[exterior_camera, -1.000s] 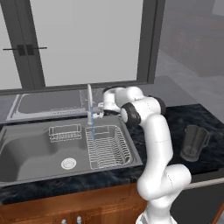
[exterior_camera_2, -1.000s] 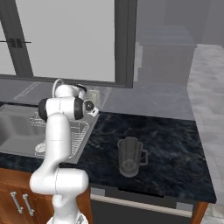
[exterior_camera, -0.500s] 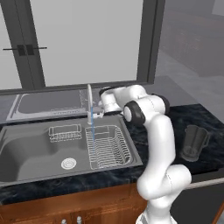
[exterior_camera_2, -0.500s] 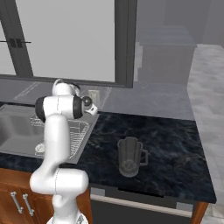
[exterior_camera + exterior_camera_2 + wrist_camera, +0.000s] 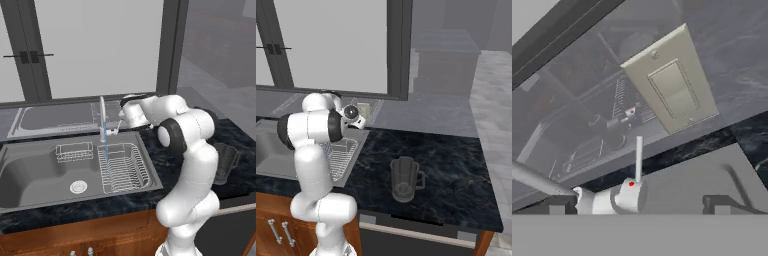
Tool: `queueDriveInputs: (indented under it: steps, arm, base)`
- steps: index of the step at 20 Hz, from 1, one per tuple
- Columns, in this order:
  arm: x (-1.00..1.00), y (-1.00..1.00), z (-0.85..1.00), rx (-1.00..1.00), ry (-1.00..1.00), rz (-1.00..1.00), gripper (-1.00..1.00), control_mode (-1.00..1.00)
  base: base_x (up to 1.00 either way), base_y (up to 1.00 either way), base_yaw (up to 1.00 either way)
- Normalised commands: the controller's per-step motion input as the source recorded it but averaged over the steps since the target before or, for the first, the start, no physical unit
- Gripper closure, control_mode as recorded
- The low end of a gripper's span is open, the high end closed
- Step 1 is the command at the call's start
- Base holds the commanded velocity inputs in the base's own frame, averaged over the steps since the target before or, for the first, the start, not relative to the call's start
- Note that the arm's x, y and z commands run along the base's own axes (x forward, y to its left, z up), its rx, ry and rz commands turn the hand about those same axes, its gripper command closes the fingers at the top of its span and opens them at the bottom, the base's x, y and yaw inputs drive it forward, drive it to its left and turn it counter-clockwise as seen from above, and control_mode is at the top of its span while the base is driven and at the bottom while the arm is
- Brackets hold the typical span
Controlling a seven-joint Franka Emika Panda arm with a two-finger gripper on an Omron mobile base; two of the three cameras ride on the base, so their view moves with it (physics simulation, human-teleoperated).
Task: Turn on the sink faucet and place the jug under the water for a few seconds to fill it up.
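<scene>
I take the sink as landmark. At its back rim stands the sink faucet, the water falling in a thin blue line from it into the wire rack at the basin's right end. My gripper sits just right of the faucet by its side lever, fingers spread wide, holding nothing. Wall switch plate behind it. The jug stands upright on the dark counter, well right of the sink, untouched.
</scene>
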Motion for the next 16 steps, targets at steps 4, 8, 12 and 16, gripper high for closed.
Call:
queueDriveInputs:
  steps: [4,8,12,16]
  arm:
    - [-1.00,-0.38,0.63,-0.01,-0.10,0.14,-1.00,-1.00]
    - [-1.00,-0.39,0.59,-0.05,-0.05,0.14,-1.00,-1.00]
    - [-1.00,-0.49,0.75,-0.08,-0.01,0.13,-1.00,-1.00]
    - [-0.92,-0.46,1.00,-0.09,0.00,0.13,-1.00,-1.00]
  base:
    - [0.00,0.00,0.00]
    - [0.00,0.00,0.00]
    - [0.00,0.00,0.00]
    - [0.00,0.00,0.00]
